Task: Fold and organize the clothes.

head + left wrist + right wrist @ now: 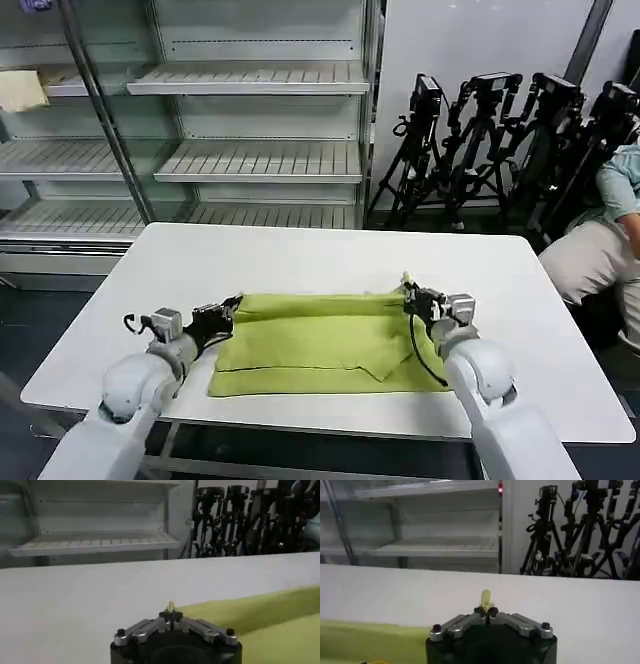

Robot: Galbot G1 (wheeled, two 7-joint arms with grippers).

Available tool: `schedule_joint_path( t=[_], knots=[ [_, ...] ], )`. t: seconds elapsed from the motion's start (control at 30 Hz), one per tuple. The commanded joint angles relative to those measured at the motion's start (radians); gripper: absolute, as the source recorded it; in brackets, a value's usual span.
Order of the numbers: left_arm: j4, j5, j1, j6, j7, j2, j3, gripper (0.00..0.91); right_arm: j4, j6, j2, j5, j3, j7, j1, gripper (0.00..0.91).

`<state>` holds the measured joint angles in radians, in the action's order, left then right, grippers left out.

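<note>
Pinched fabric of the T-shirt (325, 340) mostly hidden inside the left gripper (171, 616) and right gripper (486, 609). Lower layers covered by the folded-over top. Near table (300, 260) edge partly masked by both arms.

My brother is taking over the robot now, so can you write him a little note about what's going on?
Left gripper: shut on the T-shirt's far left corner.
Right gripper: shut on its far right corner.
T-shirt: lies on the white table, already folded into a wide band, both pinched corners at its far edge.
Done: first folds.
Left: probably finish this fold, let go, fold smaller, tidy it.
</note>
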<state>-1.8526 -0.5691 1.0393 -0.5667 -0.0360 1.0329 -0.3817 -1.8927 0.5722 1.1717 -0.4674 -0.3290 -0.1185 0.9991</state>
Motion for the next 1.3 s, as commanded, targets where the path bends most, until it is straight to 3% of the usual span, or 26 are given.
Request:
schedule_joint_path(
  t=[0.03, 0.3, 0.33, 0.37, 0.77, 1.1, 1.27, 1.3],
  knots=[
    [-0.126, 0.002, 0.152, 0.002, -0.003, -0.01, -0.062, 0.02, -0.145, 0.005, -0.02, 0.052, -0.042, -0.004, 0.164, 0.0],
    [-0.151, 0.018, 0.194, 0.008, -0.002, -0.013, -0.074, 0.02, -0.155, 0.005, -0.019, 0.065, -0.051, -0.003, 0.2, 0.0],
    [-0.151, 0.02, 0.2, 0.009, -0.003, -0.012, -0.077, 0.746, -0.156, 0.005, -0.019, 0.066, -0.051, -0.002, 0.201, 0.161],
    [-0.152, 0.026, 0.207, 0.01, -0.002, -0.011, -0.078, 0.907, -0.159, 0.005, -0.018, 0.074, -0.051, 0.002, 0.207, 0.907],
    [-0.292, 0.022, 0.305, -0.01, 0.067, -0.01, -0.101, 0.907, -0.19, -0.002, -0.037, 0.09, -0.126, 0.033, 0.233, 0.907],
    [-0.229, -0.177, 0.272, -0.009, 0.453, 0.077, -0.006, 0.907, -0.275, -0.02, -0.036, 0.117, -0.166, 0.055, 0.301, 0.907],
    [-0.223, -0.234, 0.257, -0.01, 0.518, 0.092, 0.008, 0.907, -0.299, -0.024, -0.035, 0.125, -0.182, 0.062, 0.32, 0.907],
    [-0.227, -0.239, 0.258, -0.01, 0.525, 0.094, 0.01, 0.705, -0.299, -0.024, -0.035, 0.125, -0.184, 0.062, 0.32, 0.907]
  ],
)
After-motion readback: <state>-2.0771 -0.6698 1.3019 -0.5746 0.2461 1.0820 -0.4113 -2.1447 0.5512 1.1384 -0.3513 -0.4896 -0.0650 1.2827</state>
